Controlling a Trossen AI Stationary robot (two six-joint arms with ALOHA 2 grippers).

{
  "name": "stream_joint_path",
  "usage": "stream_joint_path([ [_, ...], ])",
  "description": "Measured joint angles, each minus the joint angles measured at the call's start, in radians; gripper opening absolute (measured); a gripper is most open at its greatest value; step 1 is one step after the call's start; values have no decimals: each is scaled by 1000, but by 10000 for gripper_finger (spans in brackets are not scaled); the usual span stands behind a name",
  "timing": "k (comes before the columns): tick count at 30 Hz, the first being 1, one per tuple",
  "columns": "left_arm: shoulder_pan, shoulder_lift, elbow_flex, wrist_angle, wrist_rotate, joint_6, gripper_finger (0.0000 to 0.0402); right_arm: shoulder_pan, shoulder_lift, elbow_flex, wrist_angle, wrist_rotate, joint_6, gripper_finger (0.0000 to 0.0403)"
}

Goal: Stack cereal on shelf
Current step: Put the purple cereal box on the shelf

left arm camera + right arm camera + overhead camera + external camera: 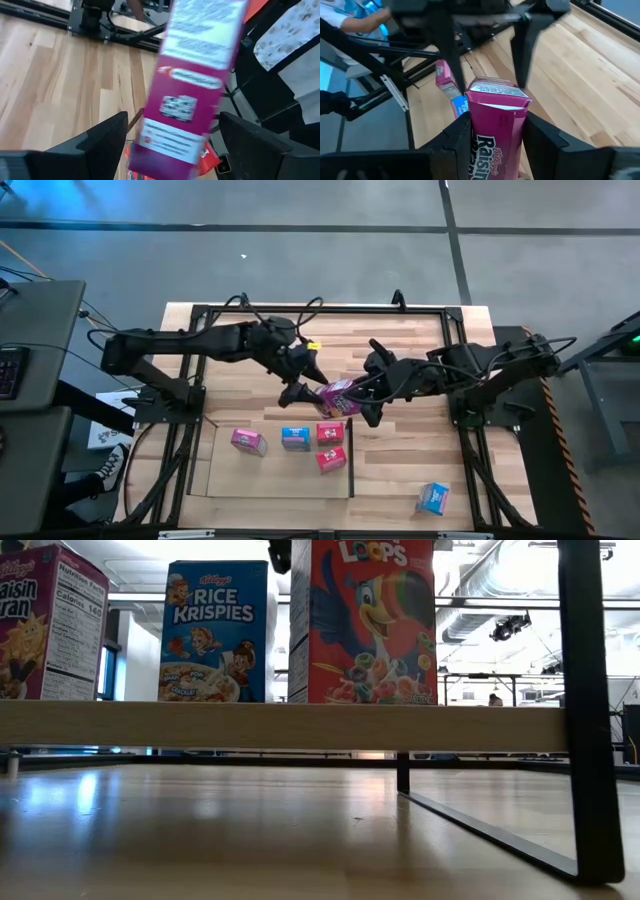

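Currently, a handover is seen above the table's middle — the left gripper [303, 379] has its fingers spread wide around the pink box [339, 398], while the right gripper [362, 402] is pinching that box. Four boxes are set on the shelf [220, 470]; a blue box [432, 498] is left on the planks. Smooth, glossy cardboard could be tilted or dropped — judged likely if the wrong corner is squeezed.
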Motion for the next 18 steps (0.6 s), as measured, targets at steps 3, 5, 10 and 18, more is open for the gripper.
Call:
stream_joint_path([
  [3, 0, 16, 0, 4, 19, 0, 306, 0, 0, 0, 15, -5, -12, 130],
  [5, 0, 22, 0, 4, 20, 1, 306, 0, 0, 0, 19, -6, -15, 130],
  [10, -1, 26, 0, 32, 54, 40, 306, -4, 0, 0, 49, -2, -45, 130],
  [18, -8, 26, 0, 106, 102, 37, 273, -46, -1, 0, 60, -53, -54, 130],
])
